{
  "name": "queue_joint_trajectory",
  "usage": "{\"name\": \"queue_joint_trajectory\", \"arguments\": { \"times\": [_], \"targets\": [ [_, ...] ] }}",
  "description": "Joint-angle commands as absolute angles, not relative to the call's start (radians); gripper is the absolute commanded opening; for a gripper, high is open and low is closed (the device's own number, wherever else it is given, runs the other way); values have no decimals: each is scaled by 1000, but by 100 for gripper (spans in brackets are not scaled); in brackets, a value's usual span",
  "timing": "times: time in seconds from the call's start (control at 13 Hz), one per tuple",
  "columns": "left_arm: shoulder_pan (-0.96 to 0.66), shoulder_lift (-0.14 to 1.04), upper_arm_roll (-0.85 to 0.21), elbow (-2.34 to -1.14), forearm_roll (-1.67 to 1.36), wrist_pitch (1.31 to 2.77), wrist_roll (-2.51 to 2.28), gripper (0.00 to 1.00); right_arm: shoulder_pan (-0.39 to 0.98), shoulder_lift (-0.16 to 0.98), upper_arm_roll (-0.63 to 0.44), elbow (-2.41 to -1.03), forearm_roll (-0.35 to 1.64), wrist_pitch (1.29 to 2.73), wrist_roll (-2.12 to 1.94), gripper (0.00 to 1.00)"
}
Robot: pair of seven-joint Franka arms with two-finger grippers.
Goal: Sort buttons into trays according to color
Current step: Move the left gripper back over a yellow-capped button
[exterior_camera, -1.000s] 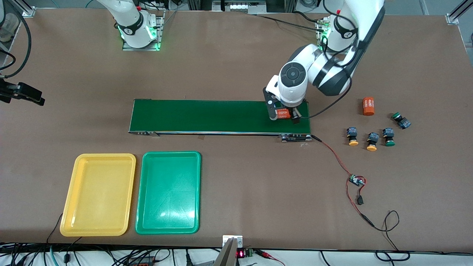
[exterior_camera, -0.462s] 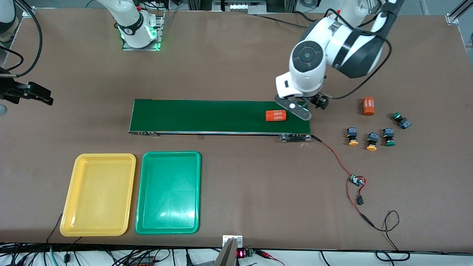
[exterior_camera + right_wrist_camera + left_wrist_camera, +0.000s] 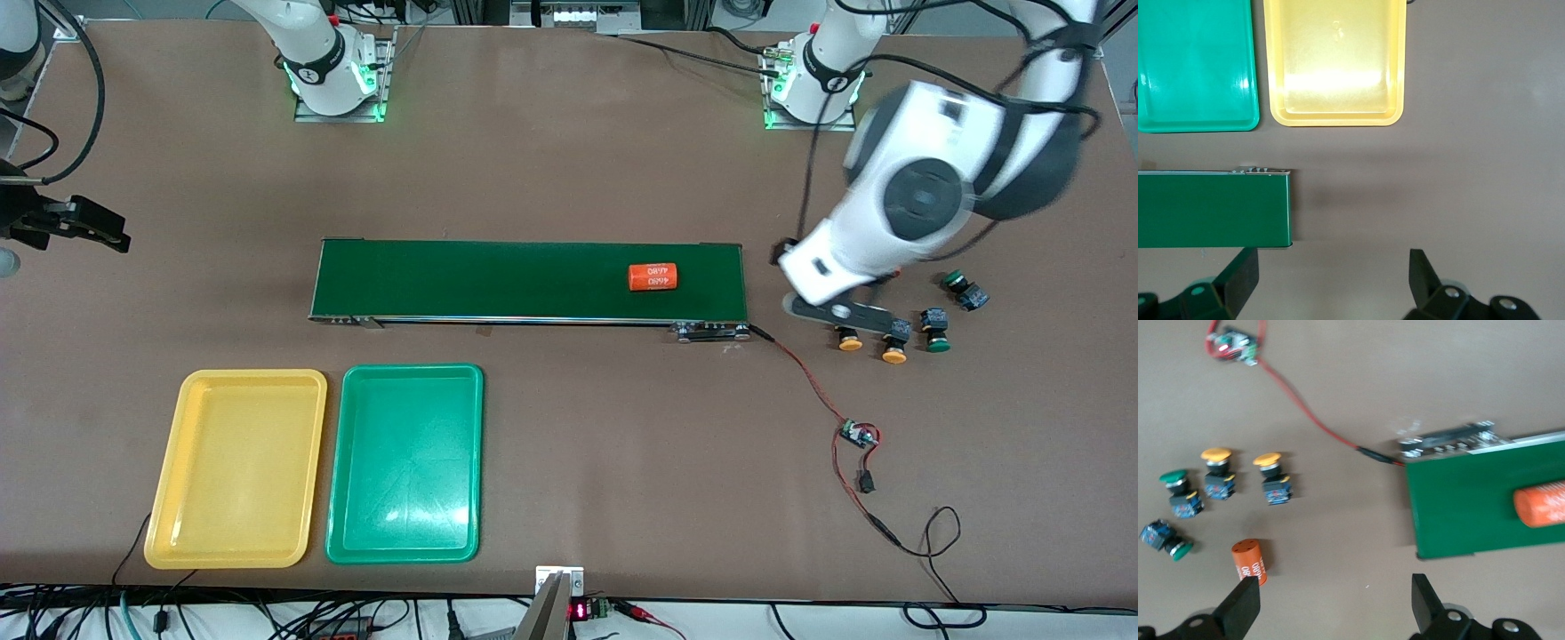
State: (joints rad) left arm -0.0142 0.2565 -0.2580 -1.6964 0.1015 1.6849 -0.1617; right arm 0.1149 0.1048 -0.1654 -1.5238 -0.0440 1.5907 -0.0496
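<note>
Brown table (image 3: 569, 133) carries green conveyor (image 3: 498, 277) and 2 trays (image 3: 316, 467).

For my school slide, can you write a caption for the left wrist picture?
Open left gripper above four buttons, an orange cylinder and the green belt.

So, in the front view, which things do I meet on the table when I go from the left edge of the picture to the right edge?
Yellow tray → green tray → conveyor belt → orange cylinder on the belt → small circuit board → green button.
</note>
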Motion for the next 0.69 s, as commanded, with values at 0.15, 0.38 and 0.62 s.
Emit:
{"name": "queue_joint_trajectory", "arguments": {
  "times": [0.15, 0.38, 0.62],
  "targets": [
    [-3, 264, -153, -1839, 74, 1915, -167, 100, 114, 86, -160, -1534, 12, 1577, -54, 100],
    [32, 299, -149, -1939, 77, 2112, -128, 100, 109, 69, -160, -1558, 12, 1588, -51, 100],
    [32, 325, -88, -2055, 78, 2314, -17, 100, 107, 45, -161, -1595, 12, 1609, -51, 100]
  ]
}}
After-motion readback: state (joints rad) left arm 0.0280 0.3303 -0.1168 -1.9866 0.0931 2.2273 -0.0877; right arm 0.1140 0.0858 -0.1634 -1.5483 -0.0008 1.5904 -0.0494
